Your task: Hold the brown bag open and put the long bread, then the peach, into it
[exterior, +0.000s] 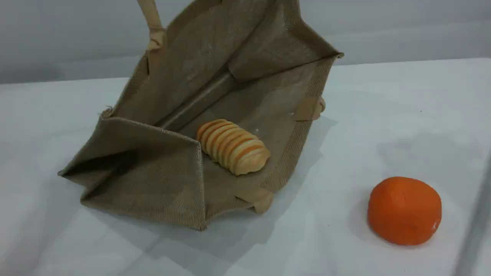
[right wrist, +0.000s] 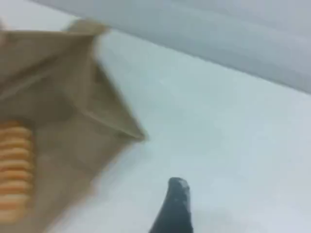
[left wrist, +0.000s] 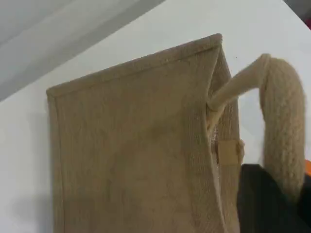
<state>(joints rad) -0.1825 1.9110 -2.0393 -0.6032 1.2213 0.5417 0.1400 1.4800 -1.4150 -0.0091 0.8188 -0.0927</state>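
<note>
1. The brown bag (exterior: 215, 115) is seen lying on its side on the white table (exterior: 383, 115), its mouth turned toward the camera and to the right in the scene view, with the upper wall lifted so that the inside is laid open.
2. One beige handle (exterior: 153, 23) is drawn upward out of the top edge of the scene view; the second handle's ends (exterior: 312, 108) are seen at the lower rim, against the table.
3. The long bread (exterior: 233, 146) is found inside the bag, resting on the lower wall just within the mouth.
4. Its long axis is set at a slant: one end points up and left toward the bag's fold, the other, rounded end points down and right toward the open rim. Its stripes run across this axis.
5. In the right wrist view the bread (right wrist: 14, 170) is glimpsed at the left edge, blurred, inside the bag (right wrist: 63, 87).
6. The left gripper (left wrist: 272, 194) is shown in the left wrist view closed upon the padded handle (left wrist: 282, 126), which loops over the dark fingertip; the bag's outer wall (left wrist: 131, 145) hangs beside it.
7. The right gripper (right wrist: 175, 208) is held above bare table near the bag's corner; only one dark fingertip is shown, the jaws stand wide apart, and nothing is held.
8. An orange fruit (exterior: 404, 210) is seen on the table, well apart from the bag, to the right.
9. The peach is this orange fruit.
</note>
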